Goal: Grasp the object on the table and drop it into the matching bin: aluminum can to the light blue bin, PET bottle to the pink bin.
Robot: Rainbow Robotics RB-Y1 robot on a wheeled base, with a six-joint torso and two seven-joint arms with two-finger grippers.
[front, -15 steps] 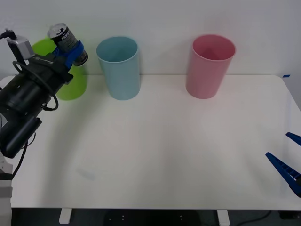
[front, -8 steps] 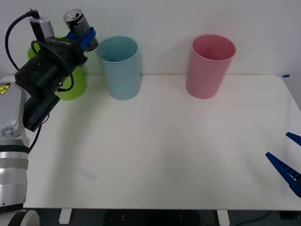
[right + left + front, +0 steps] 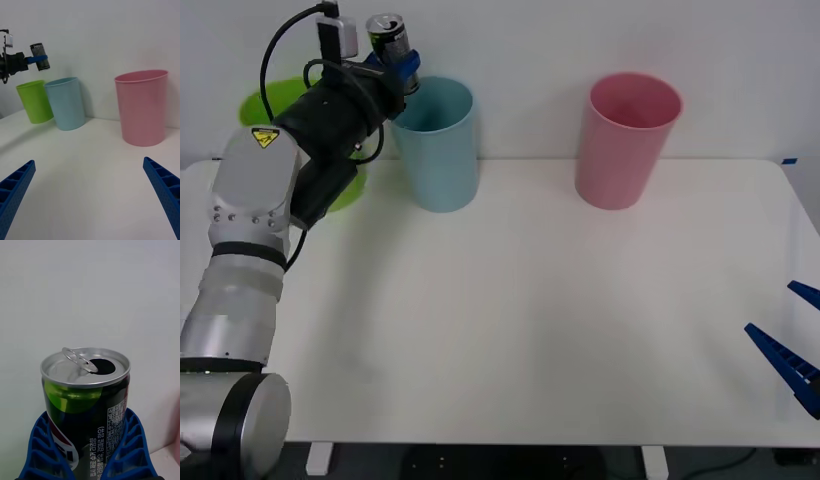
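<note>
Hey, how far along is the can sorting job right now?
Done: the aluminum can is off the table, clamped in the left gripper. In hand: it is held high, by the near-left rim of the light blue bin. Left: centre it over the opening and let go. The right gripper waits open at the table's right edge.

A plain white wall [image 3: 600, 40] runs behind the scene, smooth and evenly lit, with soft shadows on it. Below the front edge, dark floor [image 3: 500, 462] shows between two white legs [image 3: 318, 458]. A bit of blue tape [image 3: 788, 160] sits at the far right edge.
</note>
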